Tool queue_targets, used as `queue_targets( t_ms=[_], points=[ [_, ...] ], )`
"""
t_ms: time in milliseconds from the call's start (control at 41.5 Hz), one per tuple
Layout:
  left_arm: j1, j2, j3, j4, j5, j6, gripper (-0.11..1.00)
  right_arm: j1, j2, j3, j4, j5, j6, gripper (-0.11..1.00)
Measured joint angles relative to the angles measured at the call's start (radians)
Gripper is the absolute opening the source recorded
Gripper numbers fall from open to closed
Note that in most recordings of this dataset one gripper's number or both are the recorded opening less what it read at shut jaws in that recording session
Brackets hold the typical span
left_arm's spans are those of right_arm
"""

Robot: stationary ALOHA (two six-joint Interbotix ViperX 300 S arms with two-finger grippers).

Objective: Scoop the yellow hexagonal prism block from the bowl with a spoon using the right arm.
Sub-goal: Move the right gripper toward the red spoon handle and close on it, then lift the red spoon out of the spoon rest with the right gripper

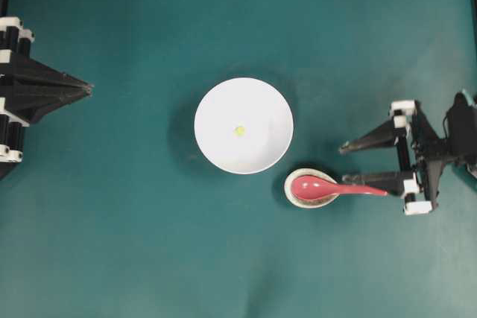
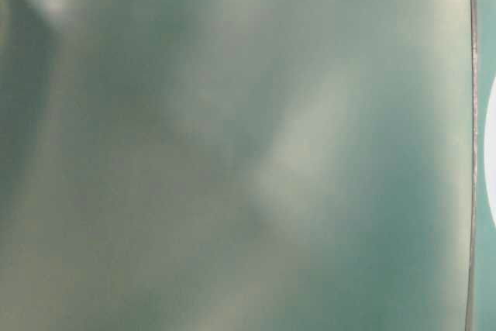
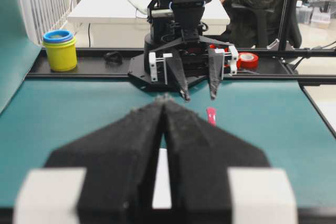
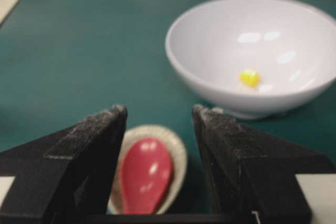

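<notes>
The white bowl (image 1: 223, 102) stands mid-table with the tiny yellow hexagonal prism block (image 1: 239, 130) lying inside it. The pink-red spoon (image 1: 328, 188) lies to the bowl's lower right, its scoop in a speckled rest and its handle pointing right. My right gripper (image 1: 345, 163) is open and low at the handle end, one finger running alongside the handle. In the right wrist view the gripper (image 4: 159, 111) frames the spoon's scoop (image 4: 146, 174), with the bowl (image 4: 210, 30) and block (image 4: 250, 77) beyond. The left gripper (image 1: 89, 88) is shut at the far left edge, holding nothing.
The speckled oval rest (image 1: 292, 196) sits close against the bowl's lower right side. Beyond the far table rail stand a yellow cup stack (image 3: 59, 51) and a red tape roll (image 3: 248, 60). The table-level view is a blur.
</notes>
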State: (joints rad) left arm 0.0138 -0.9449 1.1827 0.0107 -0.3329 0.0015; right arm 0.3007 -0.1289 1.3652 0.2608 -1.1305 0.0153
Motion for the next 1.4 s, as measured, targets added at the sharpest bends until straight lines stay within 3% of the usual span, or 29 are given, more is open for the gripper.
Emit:
queue_targets(
  t_ms=[555, 965, 1399],
  points=[
    [-0.002, 0.017, 0.000, 0.000, 0.000, 0.000, 0.01, 0.215, 0.218, -0.031, 0.199, -0.106, 0.035, 0.59],
    [-0.002, 0.015, 0.000, 0.002, -0.002, 0.000, 0.01, 0.247, 0.350, -0.035, 0.245, -0.156, 0.114, 0.59],
    [0.000, 0.015, 0.000, 0.002, 0.006, 0.000, 0.01, 0.270, 0.360, -0.034, 0.255, -0.156, 0.118, 0.58]
  ],
)
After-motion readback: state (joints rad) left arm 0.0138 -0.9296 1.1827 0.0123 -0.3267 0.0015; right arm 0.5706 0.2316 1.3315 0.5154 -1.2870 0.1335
